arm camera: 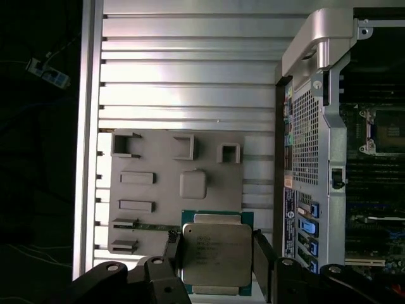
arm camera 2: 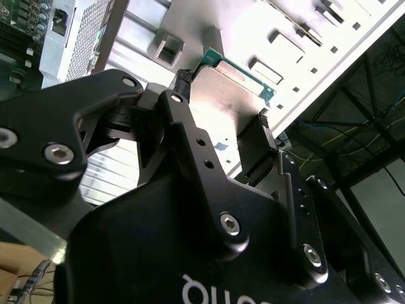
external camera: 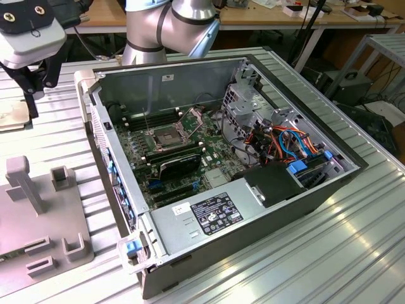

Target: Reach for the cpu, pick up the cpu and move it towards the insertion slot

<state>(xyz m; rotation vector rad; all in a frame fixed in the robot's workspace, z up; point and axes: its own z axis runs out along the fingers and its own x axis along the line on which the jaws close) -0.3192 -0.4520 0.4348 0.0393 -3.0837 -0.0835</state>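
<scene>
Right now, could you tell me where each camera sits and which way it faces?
Exterior view: off the arm, looking down across the open computer case; the gripper hangs at its left.
First wrist view: on the arm, looking down past the fingers at the cpu between them and the grey fixture plate.
Second wrist view: behind the gripper linkage, facing the same cpu.
Both wrist views share the cpu.

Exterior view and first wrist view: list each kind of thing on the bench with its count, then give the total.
cpu: 1
socket: 1
graphics card: 1
computer case: 1
grey holder plate: 1
gripper: 1
Total: 6
</scene>
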